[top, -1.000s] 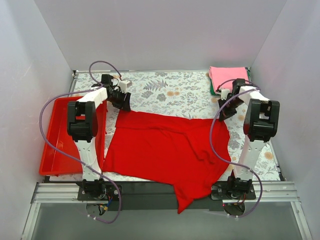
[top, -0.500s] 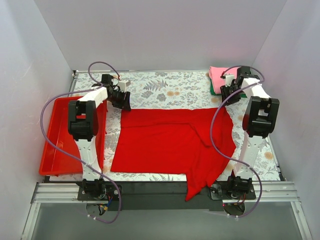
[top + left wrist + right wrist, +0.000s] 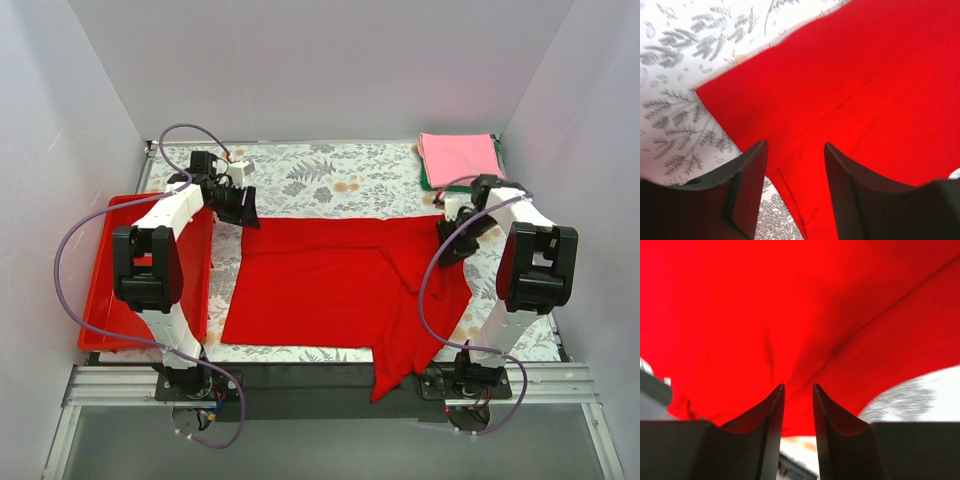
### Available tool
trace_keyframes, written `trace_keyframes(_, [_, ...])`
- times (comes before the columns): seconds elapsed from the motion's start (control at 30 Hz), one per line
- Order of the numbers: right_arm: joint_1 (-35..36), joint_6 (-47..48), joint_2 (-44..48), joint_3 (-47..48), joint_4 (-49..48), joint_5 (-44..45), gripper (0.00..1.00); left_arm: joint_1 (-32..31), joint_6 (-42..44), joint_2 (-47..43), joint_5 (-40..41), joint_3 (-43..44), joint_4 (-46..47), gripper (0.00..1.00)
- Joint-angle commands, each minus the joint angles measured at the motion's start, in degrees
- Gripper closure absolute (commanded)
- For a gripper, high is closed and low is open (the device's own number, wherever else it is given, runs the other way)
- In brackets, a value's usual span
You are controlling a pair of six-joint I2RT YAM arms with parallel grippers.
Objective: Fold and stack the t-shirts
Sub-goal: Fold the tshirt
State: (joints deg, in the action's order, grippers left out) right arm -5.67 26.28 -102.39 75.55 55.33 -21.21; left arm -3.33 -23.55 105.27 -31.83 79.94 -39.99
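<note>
Green tee (image 3: 425,184) mostly under pink tee (image 3: 458,156)

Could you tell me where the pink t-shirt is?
In the top view, the pink t-shirt lies folded in the table's far right corner, atop a dark green cloth, beyond the red t-shirt.

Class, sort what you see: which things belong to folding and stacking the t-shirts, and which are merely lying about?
Belongs to the job:
red t-shirt, spread out
pink t-shirt, folded at the far right
dark green t-shirt, only an edge showing beneath the pink one

Lying about:
red plastic tray, at the left
floral table cover
</note>
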Motion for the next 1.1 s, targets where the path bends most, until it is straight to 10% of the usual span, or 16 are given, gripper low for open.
trace_keyframes(0.0, [1.2, 4.1, 1.4, -5.2, 4.9, 1.1, 0.64, 0.3, -1.1, -3.5, -1.4, -2.4, -1.0, 0.51])
trace_keyframes(0.6, [8.0, 4.3, 3.0, -11.3, 2.0, 8.9, 0.56, 0.2, -0.4, -2.0, 3.1, -4.4, -0.5, 0.48])
trace_keyframes(0.9, [8.2, 4.5, 2.5, -11.4, 2.0, 7.2, 0.99, 0.2, -1.4, 0.3, 6.6, -4.6, -2.5, 0.52])
trace_keyframes(1.07, [8.2, 4.8, 3.0, -11.7, 1.9, 6.4, 0.99, 0.0, -1.8, 1.1, 9.3, -5.1, -4.0, 0.54])
